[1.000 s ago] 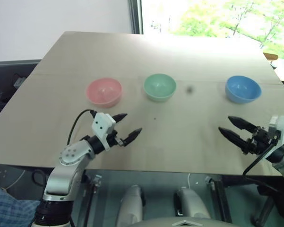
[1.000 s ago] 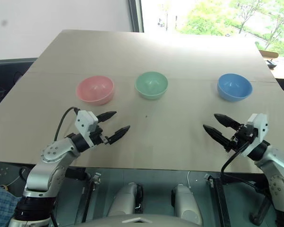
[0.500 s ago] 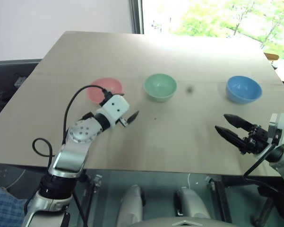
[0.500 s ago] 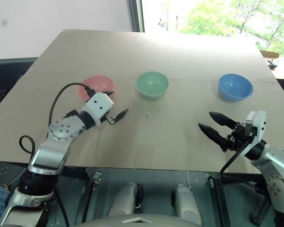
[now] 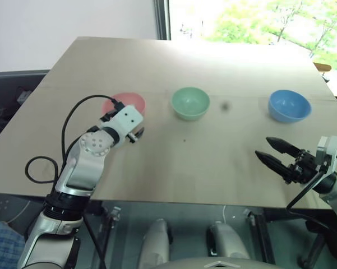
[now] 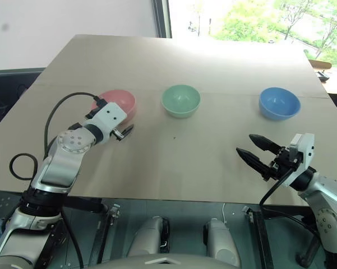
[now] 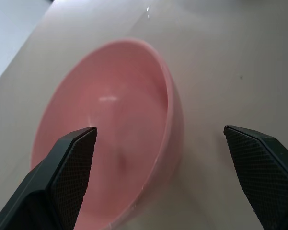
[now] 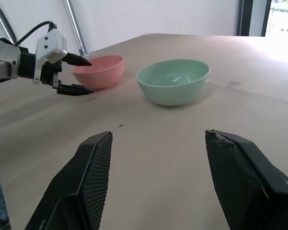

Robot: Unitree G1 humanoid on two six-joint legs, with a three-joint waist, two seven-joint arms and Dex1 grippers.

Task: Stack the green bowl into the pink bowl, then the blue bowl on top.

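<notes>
Left hand [image 7: 160,158] wide, straddling rim of small round pale-pink plastic bowl [image 7: 120,129]; likely light, stiff, slippery — pinch rim wall.

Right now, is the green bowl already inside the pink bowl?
No, the green bowl sits alone on the table, apart from the pink bowl.

Tan wood table [image 5: 224,162] – white wall [image 5: 67,19] behind, bright window [image 5: 252,19] w/ green trees.

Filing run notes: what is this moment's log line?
left gripper: open, straddling pink bowl rim | right gripper: open, idle | green bowl, blue bowl: unstacked
</notes>
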